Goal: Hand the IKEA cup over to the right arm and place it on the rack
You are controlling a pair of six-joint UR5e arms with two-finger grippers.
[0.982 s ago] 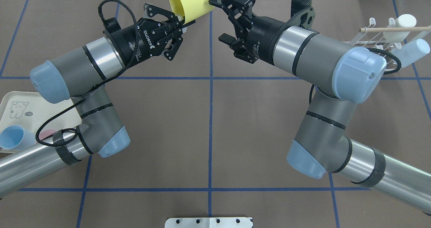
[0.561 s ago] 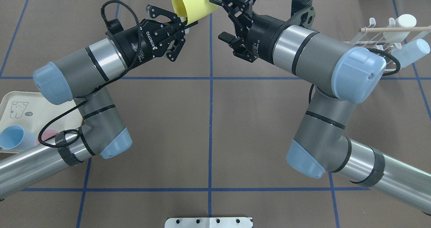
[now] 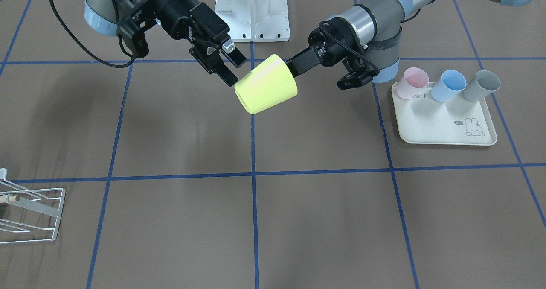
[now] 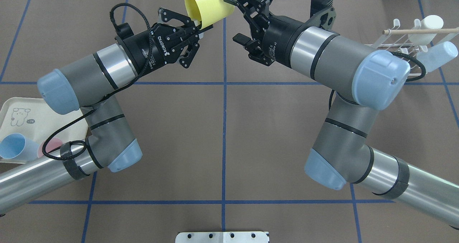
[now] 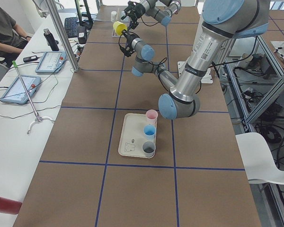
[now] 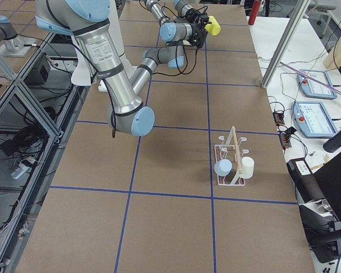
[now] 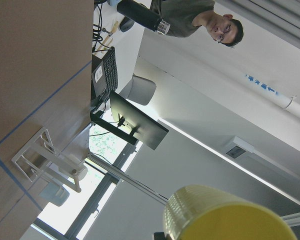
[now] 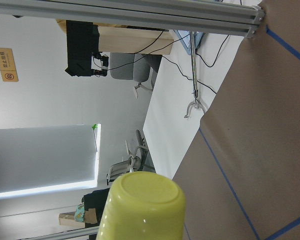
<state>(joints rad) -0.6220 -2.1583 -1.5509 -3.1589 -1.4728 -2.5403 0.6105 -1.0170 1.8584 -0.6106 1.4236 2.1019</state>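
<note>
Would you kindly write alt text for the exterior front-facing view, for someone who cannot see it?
The left gripper holds a yellow cup in mid-air, the open right gripper close beside it. A tray with three cups sits at the view's right, a white wire rack at lower left.

Bright, even light from above, soft faint shadows on the brown table (image 3: 324, 203) toward 9 o'clock, exterior views sharp, left wrist view's window (image 7: 70, 222) blown out at 7 o'clock, yellow cup (image 7: 225, 215) close and blurred at 5 o'clock.

Yellow cup (image 3: 265, 84) — tilted, midair.
</note>
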